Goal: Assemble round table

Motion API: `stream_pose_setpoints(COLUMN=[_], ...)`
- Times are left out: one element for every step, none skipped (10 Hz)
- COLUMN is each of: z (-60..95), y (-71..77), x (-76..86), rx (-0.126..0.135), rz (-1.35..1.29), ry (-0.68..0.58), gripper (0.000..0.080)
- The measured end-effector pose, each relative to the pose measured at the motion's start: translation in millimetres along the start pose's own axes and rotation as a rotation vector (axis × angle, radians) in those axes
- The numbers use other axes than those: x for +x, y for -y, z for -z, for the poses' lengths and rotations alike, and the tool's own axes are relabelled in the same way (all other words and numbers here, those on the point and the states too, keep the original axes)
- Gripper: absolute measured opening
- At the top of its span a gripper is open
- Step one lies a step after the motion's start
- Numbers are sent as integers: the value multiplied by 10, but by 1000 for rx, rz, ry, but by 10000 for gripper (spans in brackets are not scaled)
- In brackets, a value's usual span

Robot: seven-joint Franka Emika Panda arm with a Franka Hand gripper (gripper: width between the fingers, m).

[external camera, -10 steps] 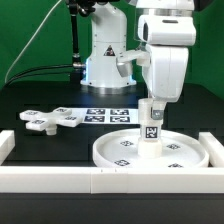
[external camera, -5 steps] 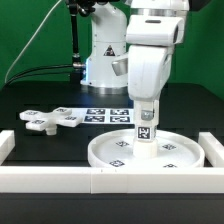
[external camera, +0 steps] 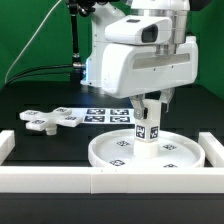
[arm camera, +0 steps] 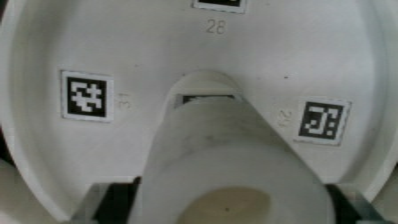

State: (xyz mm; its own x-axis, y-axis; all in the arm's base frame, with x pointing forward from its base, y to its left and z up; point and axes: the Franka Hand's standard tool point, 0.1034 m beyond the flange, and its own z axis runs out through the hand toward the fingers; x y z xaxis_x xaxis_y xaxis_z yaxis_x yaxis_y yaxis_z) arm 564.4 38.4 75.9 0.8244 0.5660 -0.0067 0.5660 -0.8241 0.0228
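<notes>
Directly above the centre of the round disc, the gripper is found closed on the leg, whose upper end is clasped between the two fingers, one on either side, as is shown in the wrist view. The leg is held upright, so that its long axis runs straight down from the hand and is met squarely by the disc's floor. Its lower end appears to be touching the disc at the middle, though whether it is seated in a socket or thread cannot be told (the joint is hidden by the leg itself). The disc lies flat on the black table, close against the white border rail at the front. It is judged that the coming move turns on this one alignment: the leg's axis would have to be held vertical and centred over the disc, since any twist or press would be made about that line. The cross-shaped base lies flat, well apart at the exterior view's left, beside the marker board, and would have to be fetched afterwards.
</notes>
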Motion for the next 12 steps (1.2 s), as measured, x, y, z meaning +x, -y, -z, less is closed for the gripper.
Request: stream_pose_setpoints(z=[-1,-3,-7,-8,-10,-11,-13,-19,-21,-19,-19,-20], y=[1,1,-6,4,28,32,25,20,20,17,14,14], x=[0,4,9,14,24,24,14,2,-5,-3,-4,-5], rx=[0,6,15,22,32,41,53,63,68,72,75,79], rz=[-56,-153,-299,-424,-546,-673,-802,-921,-1035,-1087,-1141,-1174], ry=[0,-4,-10,-11,-11,-10,-7,-6,-5,-4,-2,-1], gripper=[407,407,408,408,409,409,409,409,409,409,409,409])
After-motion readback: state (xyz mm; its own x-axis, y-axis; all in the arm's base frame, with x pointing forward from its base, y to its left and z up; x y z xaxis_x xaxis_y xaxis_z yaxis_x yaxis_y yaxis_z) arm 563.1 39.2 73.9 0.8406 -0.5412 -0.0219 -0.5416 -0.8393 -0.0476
